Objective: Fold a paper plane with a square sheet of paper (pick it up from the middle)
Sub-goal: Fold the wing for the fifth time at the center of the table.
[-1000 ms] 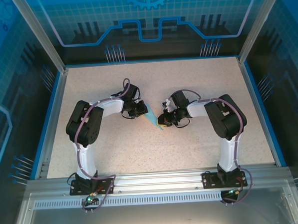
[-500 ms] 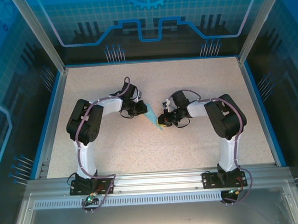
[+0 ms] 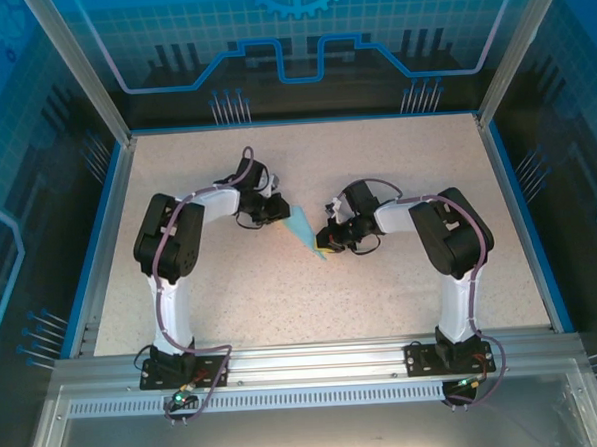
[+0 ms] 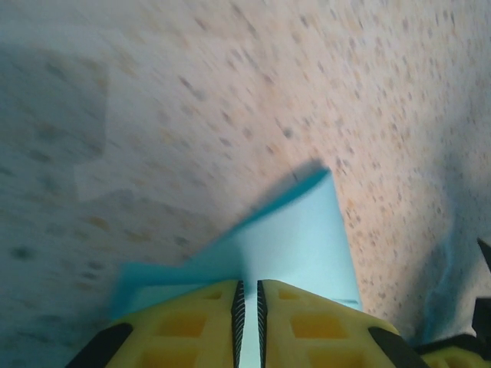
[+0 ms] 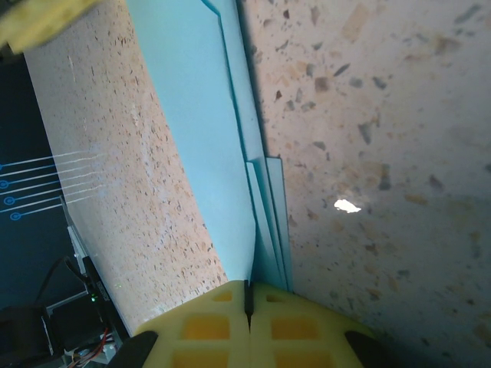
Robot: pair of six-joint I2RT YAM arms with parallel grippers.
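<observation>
Your right gripper (image 5: pixel 248 300) pinches the narrow light-blue paper plane (image 3: pixel 306 233); tension it gently, avoid tearing.

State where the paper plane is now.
In the top view the paper plane is at centre, with the left jaws part open over its wide far end and the right jaws gripping its pointed near end.

A: What's the item?
B: Small light-blue paper plane (image 3: pixel 304 230), a narrow pointed triangle. Plain, with folded layers stepped along one long edge.
A: Where, and which way?
B: Middle of the table (image 3: pixel 233 307), well apart from every edge. Tip toward the near edge, wide end toward the far edge. Flat or lifted, can't tell.
</observation>
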